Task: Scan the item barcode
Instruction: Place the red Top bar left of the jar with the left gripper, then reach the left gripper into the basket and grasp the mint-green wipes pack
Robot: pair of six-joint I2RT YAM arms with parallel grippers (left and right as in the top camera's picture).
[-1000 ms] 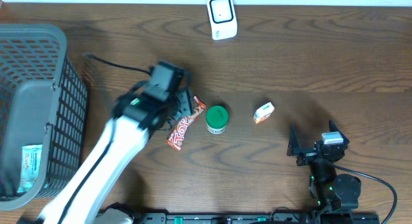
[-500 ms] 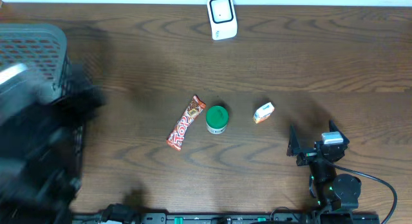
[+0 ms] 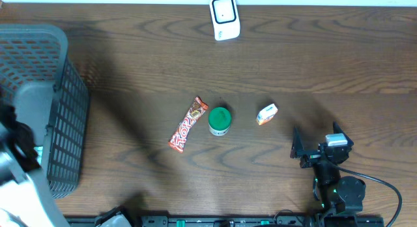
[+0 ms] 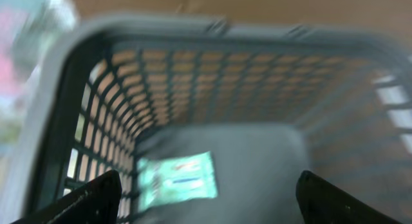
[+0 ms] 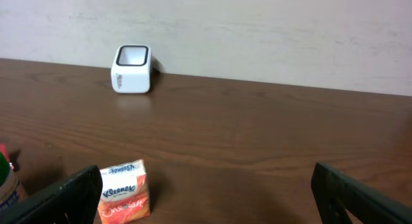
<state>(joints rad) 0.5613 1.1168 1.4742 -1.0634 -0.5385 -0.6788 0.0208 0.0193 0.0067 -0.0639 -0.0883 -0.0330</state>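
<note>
Left claw point(image 4: 209, 197): we see its jaws spread wide with nothing between them; the wrist view is blurred and looks down into the basket point(image 3: 65, 116).
Left arm point(image 3: 16, 165): at the surface's left edge, over the basket, smeared in the overhead view.
Basket: grey mesh, on the left of the surface point(image 3: 326, 57); a green-and-white packet point(image 4: 177, 179) lies flat on its floor.
Right claw point(image 3: 316, 145): jaws wide and empty, held well above the near right of the surface, apart from every item.
Candy bar point(image 3: 189, 124): we find it lying slantwise on the surface near the middle, its upper end just beside the green tub point(image 3: 219, 121).
Tissue pack point(image 3: 267, 114): right of the tub, apart from it; the right wrist view reads "Kleenex" on it.
Scanner point(image 3: 225, 17): white, standing at the far edge, well apart from the three items.
</note>
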